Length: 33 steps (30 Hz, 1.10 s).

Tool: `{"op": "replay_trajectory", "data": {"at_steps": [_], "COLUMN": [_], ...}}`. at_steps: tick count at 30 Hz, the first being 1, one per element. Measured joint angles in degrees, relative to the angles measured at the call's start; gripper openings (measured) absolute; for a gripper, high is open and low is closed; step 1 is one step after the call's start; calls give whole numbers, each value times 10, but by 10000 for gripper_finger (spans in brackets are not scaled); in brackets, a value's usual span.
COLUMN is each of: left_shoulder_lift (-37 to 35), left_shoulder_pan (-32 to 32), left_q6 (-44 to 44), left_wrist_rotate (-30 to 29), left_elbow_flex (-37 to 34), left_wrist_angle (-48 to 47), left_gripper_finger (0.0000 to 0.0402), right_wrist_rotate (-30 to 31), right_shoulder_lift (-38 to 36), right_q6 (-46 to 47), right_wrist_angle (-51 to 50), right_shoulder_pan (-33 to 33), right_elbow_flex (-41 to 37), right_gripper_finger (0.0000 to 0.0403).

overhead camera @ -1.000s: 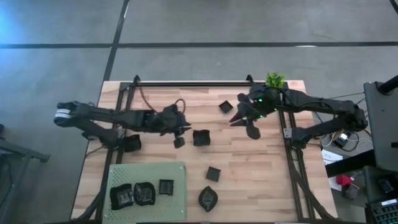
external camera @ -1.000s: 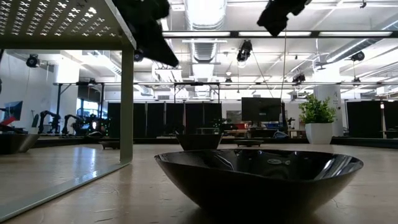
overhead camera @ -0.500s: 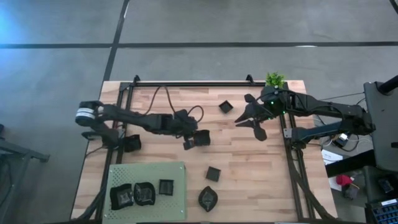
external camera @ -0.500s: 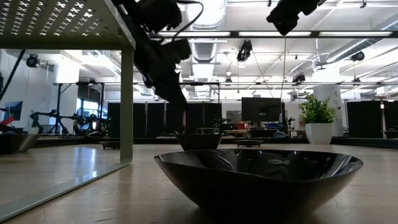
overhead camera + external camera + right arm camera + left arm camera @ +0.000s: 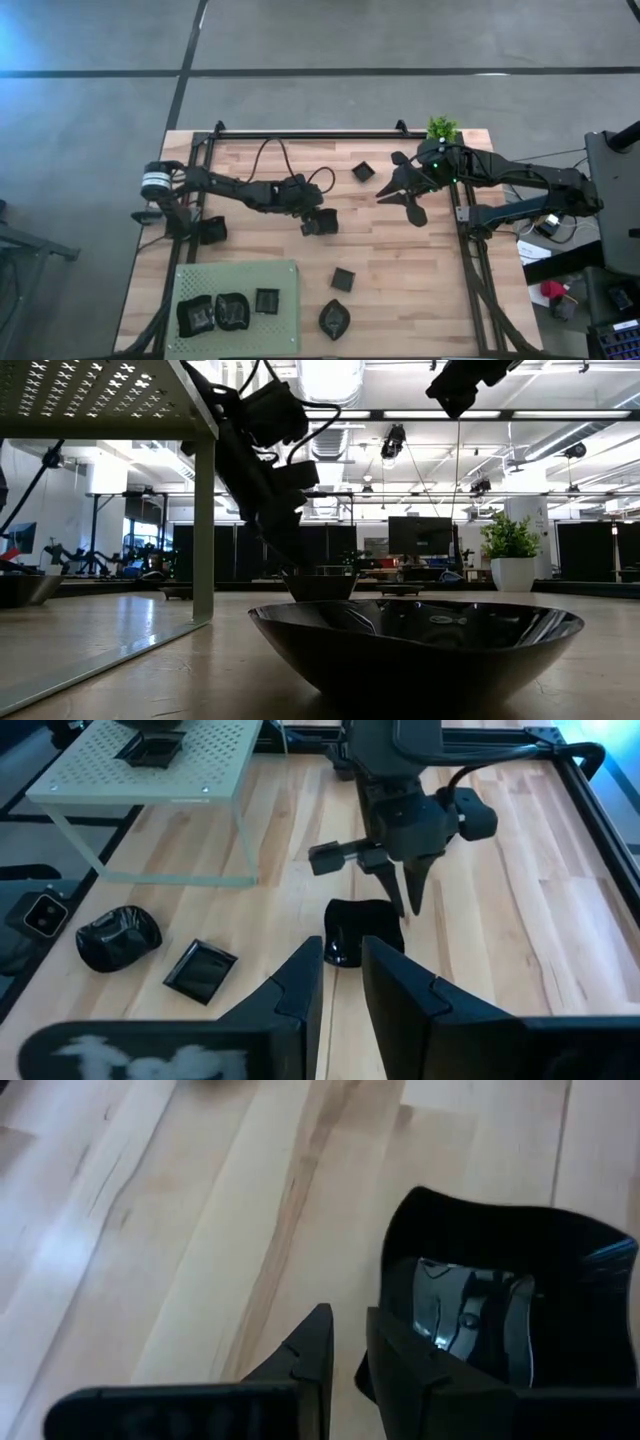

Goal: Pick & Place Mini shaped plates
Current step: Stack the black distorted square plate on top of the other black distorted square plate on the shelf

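Eight plates [image 5: 343,279] — three on the mat [image 5: 240,275], five on the table [image 5: 400,270].

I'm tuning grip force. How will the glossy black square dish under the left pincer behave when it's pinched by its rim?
The glossy black square dish mirrors the left pincer, so it is probably slick. Its thin upright walls hold a crisp shape, suggesting stiffness. Being small and shallow, it likely slides or tips if nudged.
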Motion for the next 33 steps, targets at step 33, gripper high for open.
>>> {"op": "replay_trajectory", "data": {"at_steps": [33], "left_shoulder_lift": [22], "left_shoulder_pan": [3], "left_q6": [-10], "left_wrist_rotate": [27], "left_elbow_flex": [-3], "left_wrist_angle": [18], "left_gripper_finger": [58], "right_wrist_rotate": [0], "right_shoulder_lift": [0], "right_q6": [-5], "right_wrist_angle": [9], "right_shoulder_pan": [0], "right_elbow_flex": [0], "right_gripper_finger": [70]}}
